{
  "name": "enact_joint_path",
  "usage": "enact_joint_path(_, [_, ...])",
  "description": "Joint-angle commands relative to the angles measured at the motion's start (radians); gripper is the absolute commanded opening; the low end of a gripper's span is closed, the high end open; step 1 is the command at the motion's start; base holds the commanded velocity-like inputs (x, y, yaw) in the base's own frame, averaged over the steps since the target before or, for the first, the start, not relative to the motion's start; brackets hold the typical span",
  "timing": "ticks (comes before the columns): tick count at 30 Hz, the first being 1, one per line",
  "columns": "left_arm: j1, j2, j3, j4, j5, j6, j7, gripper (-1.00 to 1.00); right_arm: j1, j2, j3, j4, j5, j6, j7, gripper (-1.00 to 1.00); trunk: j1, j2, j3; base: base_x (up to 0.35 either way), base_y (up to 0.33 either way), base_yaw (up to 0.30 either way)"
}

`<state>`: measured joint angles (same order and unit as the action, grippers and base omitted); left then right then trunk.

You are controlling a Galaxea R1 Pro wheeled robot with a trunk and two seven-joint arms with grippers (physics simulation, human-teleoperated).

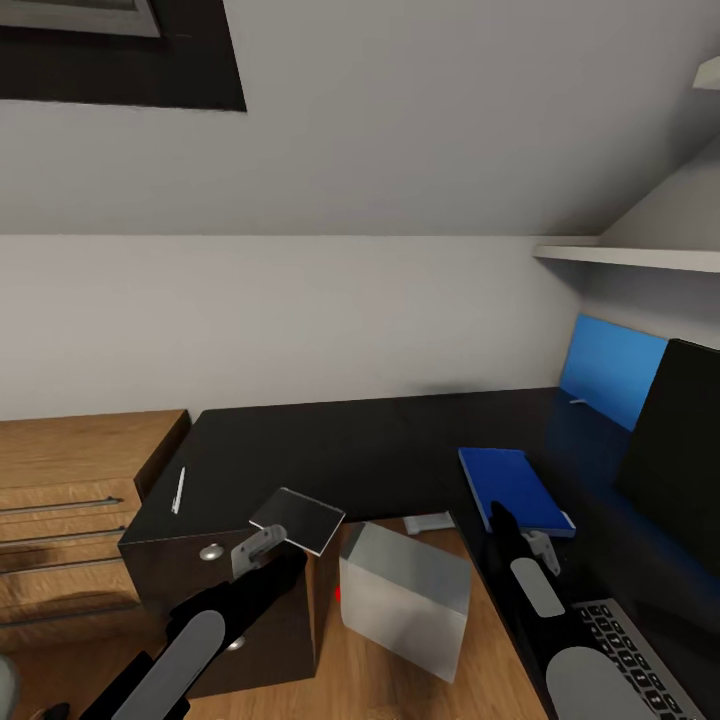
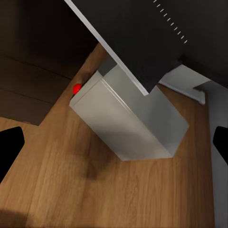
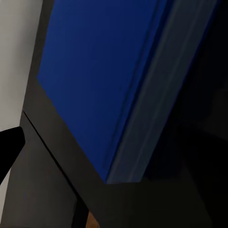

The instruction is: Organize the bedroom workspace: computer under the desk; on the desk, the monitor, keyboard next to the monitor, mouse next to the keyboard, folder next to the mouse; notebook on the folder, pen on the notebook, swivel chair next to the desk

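- Head view puts the left gripper over the desk's front corner, open and empty near the thin dark grey notebook, which lies jutting out over the front edge of the glossy black L-shaped desk.
- Left wrist view shows that notebook from above as a dark slab with a pale edge; the black fingertips stand at the frame's two sides.
- Right gripper hangs near the front end of the thin bright blue folder; I cannot tell whether its jaws are spread or closed.
- Right wrist view adds a close look at the folder lying flat on the black top, pale edge along one side.
- Pale grey-white box-shaped computer stands on the wooden floor in the desk's opening, red light toward the black drawers; the left wrist view sees it from above.
- Thin white-silver pen lies on the desk's left wing, near the light wooden drawer unit.
- Dark keyboard with a silver edge sits at the lower right, and the large black monitor stands behind it before a blue wall panel.
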<state>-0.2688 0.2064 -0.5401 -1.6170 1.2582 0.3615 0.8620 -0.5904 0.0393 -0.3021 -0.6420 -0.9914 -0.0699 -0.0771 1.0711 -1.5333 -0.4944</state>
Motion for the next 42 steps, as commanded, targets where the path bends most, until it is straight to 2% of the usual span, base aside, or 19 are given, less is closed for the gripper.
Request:
enact_joint_path(1, [-0.001, 0.001, -0.001, -0.001, 0.004, 0.002, 0.006, 1.00, 0.000, 0.001, -0.002, -0.001, -0.012, -0.002, -0.004, 1.00, 0.000, -0.001, -0.001, -0.141, 0.000, 0.000])
enact_joint_path(10, [-0.001, 0.001, -0.001, -0.001, 0.004, 0.002, 0.006, 1.00, 0.000, 0.001, -0.002, -0.001, -0.012, -0.002, -0.004, 1.00, 0.000, -0.001, -0.001, -0.207, 0.000, 0.000])
enact_joint_path(23, [-0.001, 0.001, -0.001, -0.001, 0.006, 0.002, 0.006, 1.00, 0.000, 0.001, -0.002, -0.001, -0.012, -0.002, -0.004, 1.00, 0.000, -0.001, -0.001, -0.032, 0.000, 0.000])
enact_joint_path(42, [-0.001, 0.001, -0.001, 0.000, 0.006, 0.002, 0.006, 1.00, 0.000, 0.001, -0.001, -0.001, -0.012, -0.002, -0.004, 1.00, -0.073, 0.132, 0.058, -0.001, 0.000, 0.000])
